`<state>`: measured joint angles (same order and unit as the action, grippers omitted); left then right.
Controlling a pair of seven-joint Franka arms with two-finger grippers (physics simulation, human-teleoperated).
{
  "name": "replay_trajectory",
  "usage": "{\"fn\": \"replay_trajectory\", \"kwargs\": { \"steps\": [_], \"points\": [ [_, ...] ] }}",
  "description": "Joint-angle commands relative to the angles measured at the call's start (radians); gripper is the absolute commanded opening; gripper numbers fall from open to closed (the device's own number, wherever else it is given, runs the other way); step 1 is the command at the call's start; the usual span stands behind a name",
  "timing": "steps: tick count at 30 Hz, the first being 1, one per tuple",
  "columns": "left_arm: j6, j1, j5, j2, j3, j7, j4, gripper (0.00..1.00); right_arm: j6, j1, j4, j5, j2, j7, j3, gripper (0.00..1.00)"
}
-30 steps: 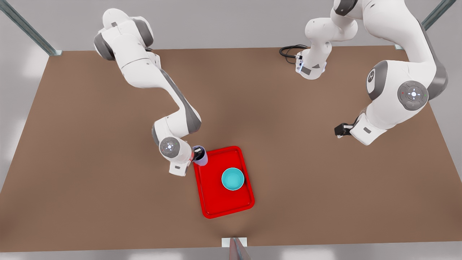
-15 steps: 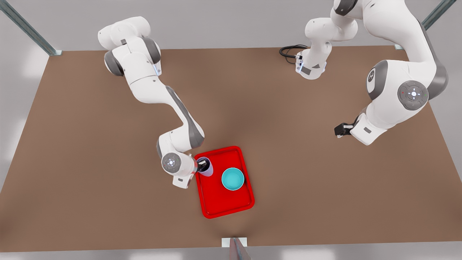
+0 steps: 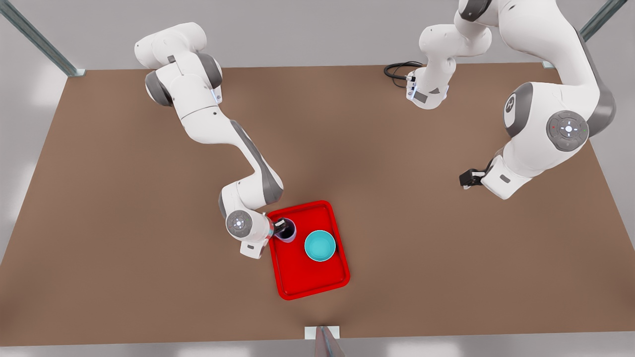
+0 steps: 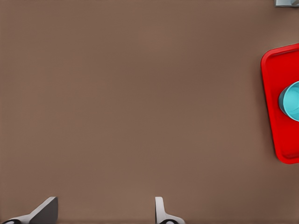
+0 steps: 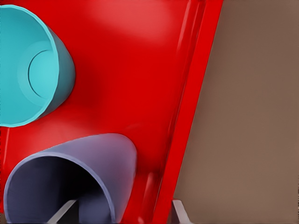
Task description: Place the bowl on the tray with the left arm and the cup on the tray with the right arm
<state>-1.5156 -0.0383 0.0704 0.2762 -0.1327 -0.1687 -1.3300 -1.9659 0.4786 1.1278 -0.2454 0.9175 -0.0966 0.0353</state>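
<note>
- the right gripper [image 3: 281, 229] is at the edge of the red tray [image 3: 317, 277] on the front view's left, open around the wall of the cup [image 3: 287, 232], one finger inside it and one outside.
- in the right wrist view the lavender cup [image 5: 74, 179] is over the tray floor [image 5: 140, 70], just inside the raised rim; whether its base touches the floor cannot be told.
- the teal bowl [image 3: 320, 245] sits upright on the tray, near the cup but apart from it; in the right wrist view the bowl [image 5: 28, 70] lies just beyond the cup.
- the left gripper [image 3: 466, 178] waits over the bare brown table [image 3: 124, 198], well apart from the tray on the front view's right.
- in the left wrist view its fingers [image 4: 161, 212] stand wide apart and empty above the table [image 4: 140, 93], with the tray [image 4: 275, 102] and bowl [image 4: 292, 100] at the frame's edge.
</note>
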Motion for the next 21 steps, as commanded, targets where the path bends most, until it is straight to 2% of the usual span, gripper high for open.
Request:
{"fn": "replay_trajectory", "kwargs": {
  "steps": [1, 7, 11, 12, 13, 14, 15, 17, 21],
  "points": [
    [0.0, -0.002, 0.0, 0.0, -0.001, 0.0, 0.0, 1.0, 0.001, 0.0, 0.0, 0.0, 0.0, 0.0, 0.0, 1.0],
    [0.0, -0.002, 0.0, -0.006, -0.001, -0.002, 0.0, 1.0, -0.014, -0.003, -0.008, 0.0, -0.011, 0.008, 0.002, 1.0],
    [0.011, -0.002, 0.0, -0.012, -0.001, -0.003, 0.0, 1.0, 0.004, -0.064, -0.005, 0.0, -0.092, 0.005, 0.003, 1.0],
    [0.014, -0.002, 0.0, -0.012, -0.001, -0.003, 0.0, 1.0, 0.057, -0.089, 0.006, 0.0, -0.156, 0.005, 0.018, 1.0],
    [0.014, -0.002, 0.0, -0.012, -0.001, -0.003, 0.0, 1.0, 0.269, -0.091, 0.053, 0.006, -0.275, 0.009, 0.123, 1.0],
    [0.014, -0.002, 0.0, -0.012, -0.001, -0.003, 0.0, 1.0, 0.484, -0.095, 0.066, 0.099, -0.377, 0.011, 0.219, 1.0],
    [0.014, -0.002, 0.0, -0.012, -0.001, -0.005, 0.0, 1.0, 0.555, -0.138, 0.089, 0.248, -0.488, 0.008, 0.218, 1.0],
    [0.014, -0.002, -0.001, -0.012, -0.002, -0.006, 0.0, 1.0, 0.568, -0.186, 0.155, 0.27, -0.693, -0.003, 0.219, 1.0],
    [0.015, -0.002, 0.0, -0.011, -0.001, -0.009, 0.002, 1.0, 0.584, -0.233, 0.205, 0.272, -0.809, -0.057, 0.219, 1.0]
  ]
}}
